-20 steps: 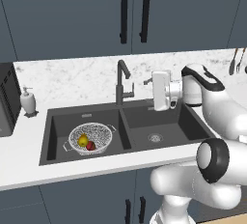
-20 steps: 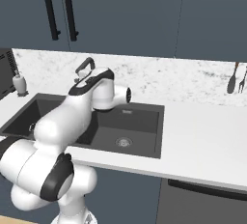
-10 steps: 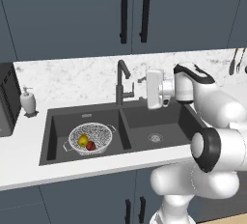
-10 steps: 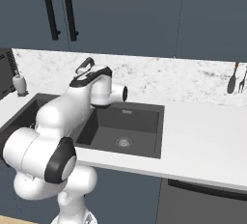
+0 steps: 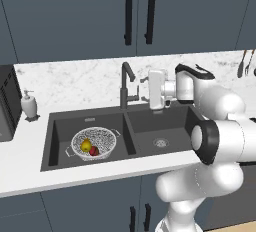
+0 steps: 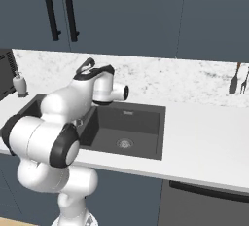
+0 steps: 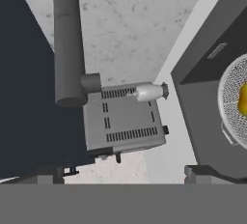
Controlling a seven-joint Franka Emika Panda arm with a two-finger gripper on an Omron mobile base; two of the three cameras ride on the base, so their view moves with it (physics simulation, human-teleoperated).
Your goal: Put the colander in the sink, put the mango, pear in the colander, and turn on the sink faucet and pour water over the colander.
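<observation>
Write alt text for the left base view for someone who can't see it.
The robot's open tool hovers beside the dark sink faucet, holding nothing. In the sink, the left basin holds the colander with the pear and mango inside.

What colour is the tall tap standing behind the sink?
Dark grey, nearly charcoal. The sink faucet shows best in the left base view, against the pale marbled wall.

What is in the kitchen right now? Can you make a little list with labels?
sink: dark double basin set in the white counter
colander: in the left basin
pear: yellow, inside the colander
mango: red, inside the colander beside the pear
faucet: tall and dark, behind the divider between the basins, no water visible
hand: open, holding nothing, beside the faucet
soap bottle: on the counter left of the sink
</observation>
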